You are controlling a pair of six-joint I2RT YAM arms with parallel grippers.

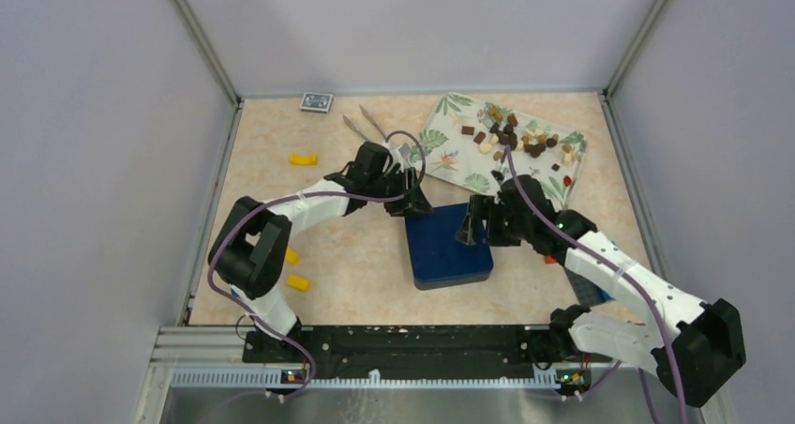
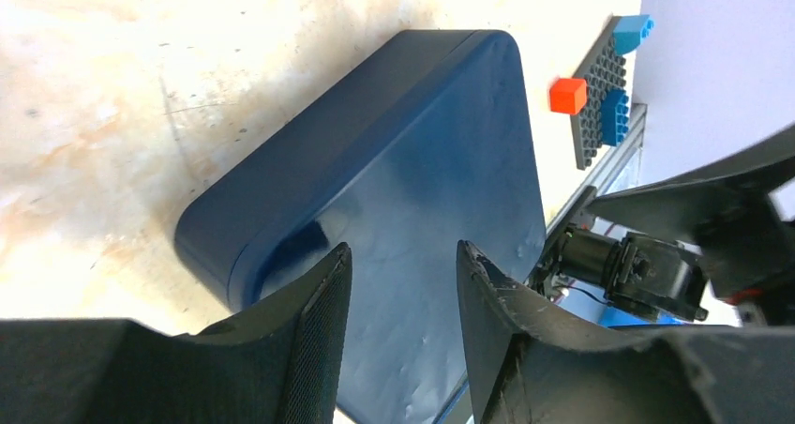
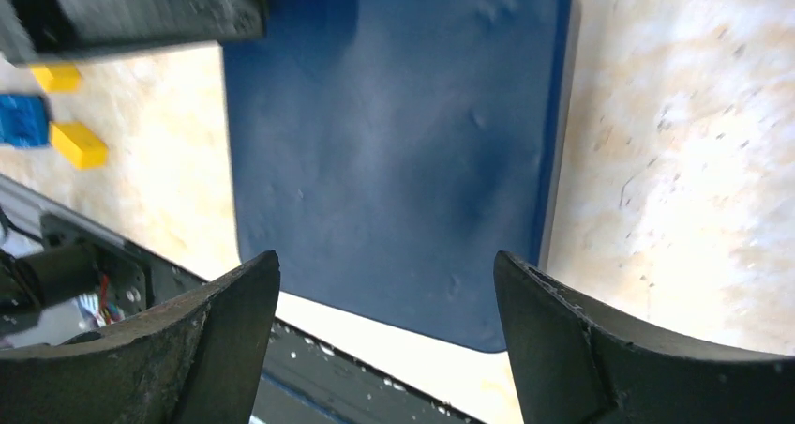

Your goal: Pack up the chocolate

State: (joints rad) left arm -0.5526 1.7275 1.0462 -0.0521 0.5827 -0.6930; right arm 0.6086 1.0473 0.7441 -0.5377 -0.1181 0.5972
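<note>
Chocolate sits on tray; blue box lidded. Left fingers, right fingers apart, empty; may slip, shoving box.

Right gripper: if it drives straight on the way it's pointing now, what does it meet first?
The dark blue box: its top fills the gap ahead of the open right gripper, nothing between. How far off it is, I can't judge.

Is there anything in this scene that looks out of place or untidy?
Yes. Three yellow toy bricks lie scattered on the left, unrelated to packing. The chocolate is strewn loosely over the leaf-patterned tray. The blue box is closed.
</note>
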